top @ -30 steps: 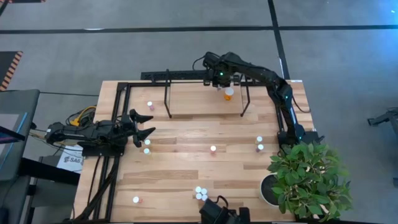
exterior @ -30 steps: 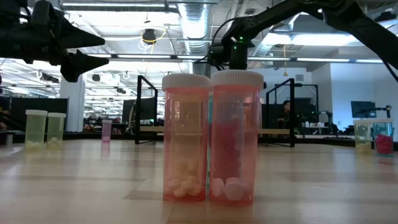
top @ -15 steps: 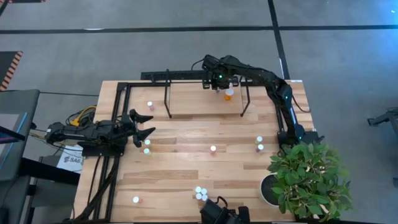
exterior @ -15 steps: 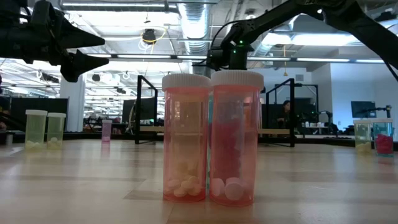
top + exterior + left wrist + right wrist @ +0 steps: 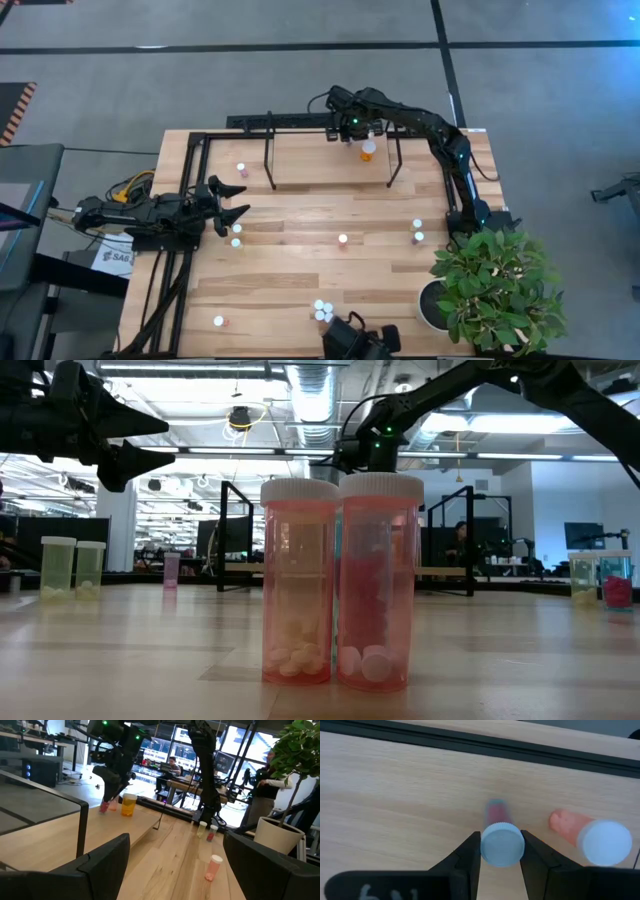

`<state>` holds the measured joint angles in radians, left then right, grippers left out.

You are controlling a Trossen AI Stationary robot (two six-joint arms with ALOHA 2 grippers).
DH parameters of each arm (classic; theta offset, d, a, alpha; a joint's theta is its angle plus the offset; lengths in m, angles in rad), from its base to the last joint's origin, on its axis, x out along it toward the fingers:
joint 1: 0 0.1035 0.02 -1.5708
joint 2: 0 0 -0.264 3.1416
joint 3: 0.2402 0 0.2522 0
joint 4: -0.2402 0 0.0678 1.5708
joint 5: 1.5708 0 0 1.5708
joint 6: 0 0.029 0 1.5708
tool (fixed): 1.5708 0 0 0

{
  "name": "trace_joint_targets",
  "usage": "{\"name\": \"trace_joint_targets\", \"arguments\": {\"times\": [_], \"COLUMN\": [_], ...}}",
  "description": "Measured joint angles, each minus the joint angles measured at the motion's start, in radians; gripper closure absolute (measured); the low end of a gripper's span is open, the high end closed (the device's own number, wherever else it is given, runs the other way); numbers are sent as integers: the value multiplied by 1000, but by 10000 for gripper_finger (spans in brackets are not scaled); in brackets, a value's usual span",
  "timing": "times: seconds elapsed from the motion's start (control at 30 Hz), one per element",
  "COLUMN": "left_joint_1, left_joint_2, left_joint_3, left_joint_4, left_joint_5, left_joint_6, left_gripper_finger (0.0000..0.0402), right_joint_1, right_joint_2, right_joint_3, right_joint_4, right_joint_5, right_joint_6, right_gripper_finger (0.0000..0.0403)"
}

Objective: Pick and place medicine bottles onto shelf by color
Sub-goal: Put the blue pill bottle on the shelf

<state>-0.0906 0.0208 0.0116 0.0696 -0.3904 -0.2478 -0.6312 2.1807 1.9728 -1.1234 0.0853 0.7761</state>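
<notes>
A pink medicine bottle [image 5: 502, 840] hangs clamped in the right gripper [image 5: 501, 851] over the shelf [image 5: 395, 795], just beside an orange bottle [image 5: 592, 837] standing there. Placing step: likely lower, then release. Left gripper [image 5: 228, 208] waits, fingers apart, well off the shelf.

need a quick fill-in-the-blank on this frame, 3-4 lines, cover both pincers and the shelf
1. The right pincer is shut on a red-bodied medicine bottle with a ____ cap.
2. It holds that bottle over the ____, beside an orange bottle.
3. The left pincer waits at the table's left edge with its fingers ____.
4. At the table's near right corner stands a potted ____.

Missing words: white; shelf; open; plant
</notes>
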Motion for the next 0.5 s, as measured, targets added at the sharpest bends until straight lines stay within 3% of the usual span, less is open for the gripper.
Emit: {"name": "trace_joint_targets", "arguments": {"times": [0.5], "left_joint_1": [0], "left_joint_2": [0], "left_joint_3": [0], "left_joint_4": [0], "left_joint_5": [0], "left_joint_6": [0], "left_gripper_finger": [90], "right_joint_1": [0], "right_joint_2": [0], "right_joint_3": [0], "right_joint_4": [-38], "right_joint_5": [-11], "right_joint_6": [8], "right_gripper_finger": [279]}}
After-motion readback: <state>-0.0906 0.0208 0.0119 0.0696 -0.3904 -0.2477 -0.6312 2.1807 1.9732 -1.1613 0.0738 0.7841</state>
